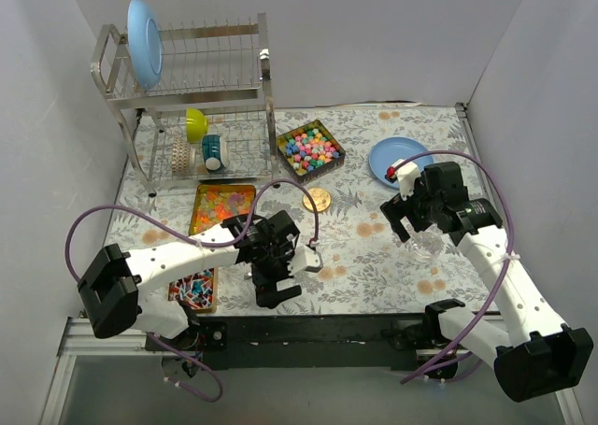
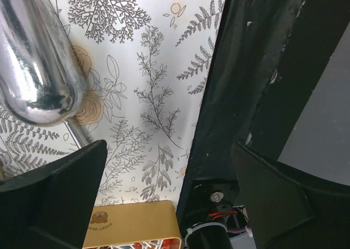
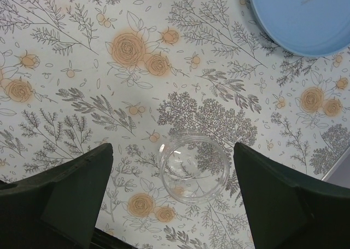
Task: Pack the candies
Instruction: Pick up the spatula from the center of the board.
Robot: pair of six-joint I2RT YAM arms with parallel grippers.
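At the far left stands a wire dish rack (image 1: 187, 98), with a light blue plate (image 1: 144, 42) upright on its top shelf. A yellow-green bowl (image 1: 195, 124) and a teal cup (image 1: 214, 151) sit on its lower shelf.

In front of the rack lies a long tray (image 1: 198, 193) filled with orange and yellow candies (image 1: 224, 204). Nearer the table's front edge, a small gold tray (image 1: 214, 301) holds a mix of red, blue and white pieces. Its gold wall also shows at the bottom of the left wrist view.

The left gripper (image 1: 278, 292) hangs over the flowered tablecloth (image 1: 364, 266) just right of that small tray, pointing toward the black rail at the near edge. Its jaws are spread wide with nothing between them. A shiny metal spoon (image 2: 38, 68) lies on the cloth close beside it, apart from the fingers (image 2: 65, 189).

Right of the rack, a dark square tray (image 1: 329, 134) is set at an angle and heaped with candies in pink, yellow, green, blue and red. A round gold disc (image 1: 317, 199) lies on the cloth just in front of it.

Further right, a blue dish (image 1: 388, 159) rests flat on the table. The right gripper (image 1: 411, 233) hovers near it, above a small clear glass cup (image 3: 194, 169) that stands upright. The jaws are fully released, one finger on each side of the cup and clear of it, grasping nothing. No candy can be made out in the cup.
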